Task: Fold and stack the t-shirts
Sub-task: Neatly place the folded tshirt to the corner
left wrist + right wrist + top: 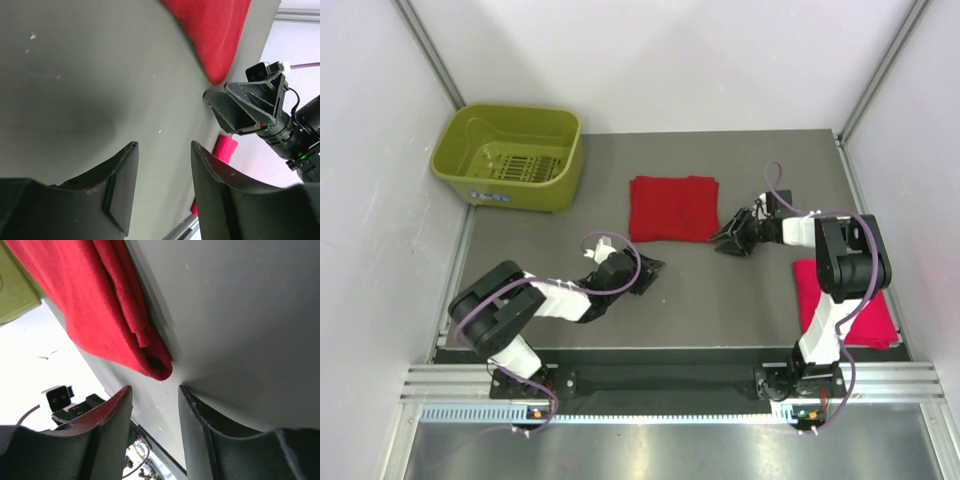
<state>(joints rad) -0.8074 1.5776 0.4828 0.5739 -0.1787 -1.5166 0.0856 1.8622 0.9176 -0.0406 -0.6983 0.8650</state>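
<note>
a deep red soft cloth t-shirt (672,208), folded into a neat rectangle, lies flat on the grey bench (720,310), a little toward 12 o'clock from its middle. a brighter pinkish red cloth t-shirt (880,325), folded too, lies at about 4 o'clock by the bench edge, partly under the right arm. the right claw (725,243) sits at 4 o'clock of the deep red shirt's near corner, fingers parted a moderate way with nothing between them. it looks just short of the cloth, though that's hard to tell. the left claw (655,272), around 7 o'clock of that shirt and apart from it, gapes about halfway, holding nothing. an olive-green plastic basket (510,155) stands at 10 o'clock.
</note>
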